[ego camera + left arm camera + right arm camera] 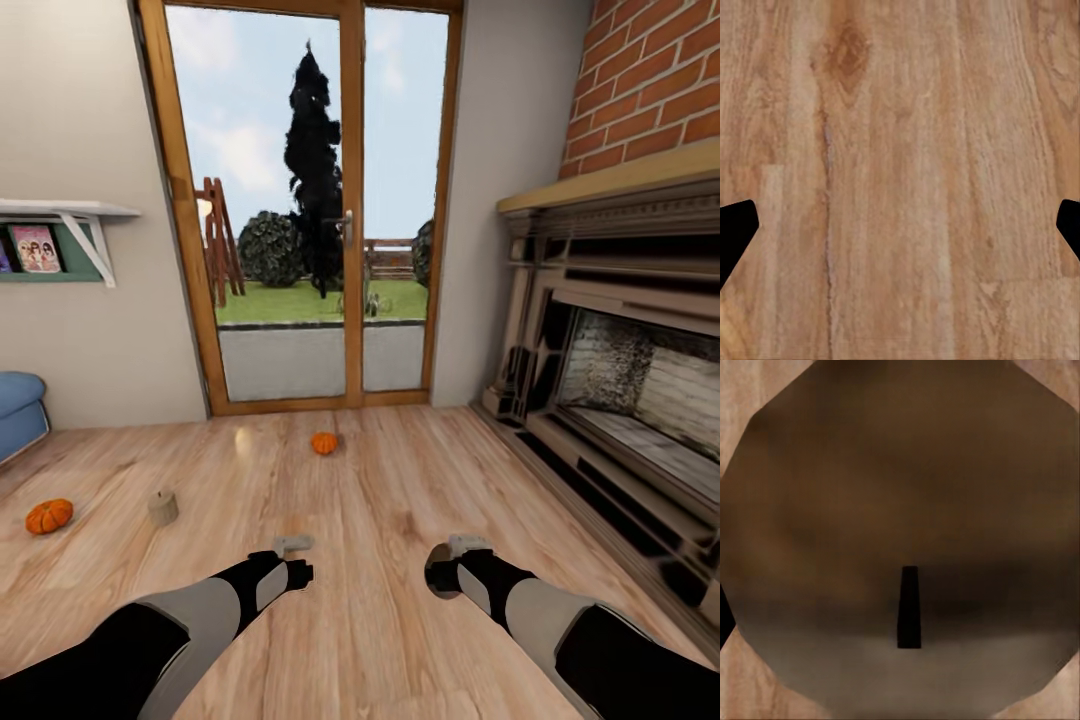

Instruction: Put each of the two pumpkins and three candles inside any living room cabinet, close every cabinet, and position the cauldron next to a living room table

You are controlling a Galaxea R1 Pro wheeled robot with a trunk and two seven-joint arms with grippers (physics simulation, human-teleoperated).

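Right hand [465, 548] low over floor, gripping candle [907, 532]; wick and flat top face right wrist camera, likely carried for cabinet. Left hand [293, 545] spread wide, empty, plank floor [900, 150] below, free for next pick. Waiting on floor: candle [162, 506], pumpkin [49, 516] near blue sofa [18, 405], second pumpkin [323, 443] by glass door [310, 200].

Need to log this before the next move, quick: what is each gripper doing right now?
Left gripper: open, empty, over bare floor.
Right gripper: shut on a candle, seen end-on with its wick.
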